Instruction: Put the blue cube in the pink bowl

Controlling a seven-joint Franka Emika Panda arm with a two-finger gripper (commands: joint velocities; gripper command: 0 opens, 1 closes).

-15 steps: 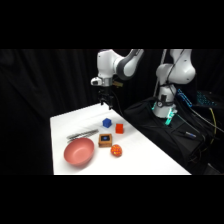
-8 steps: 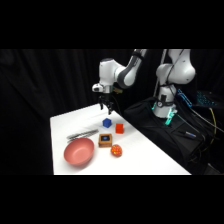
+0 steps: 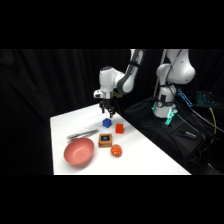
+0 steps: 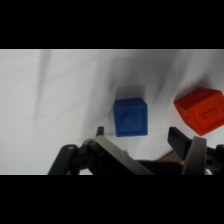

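The blue cube (image 4: 130, 117) looks like matt plastic, with a faint round mark moulded into its top face. The red cube (image 4: 201, 110), at its three o'clock in the wrist view, has the same dull, plastic-looking surface. The pink bowl (image 3: 79, 152) appears smooth, with a soft sheen inside. The tongs (image 3: 82, 134) at the bowl's twelve o'clock look like bright metal. The brown block (image 3: 105, 140) looks like wood. The table (image 3: 145, 157) is plain matt white.

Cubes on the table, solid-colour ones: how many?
2. The blue cube sits under the pincer; the red cube lies just beside it, apart. None seems hidden.
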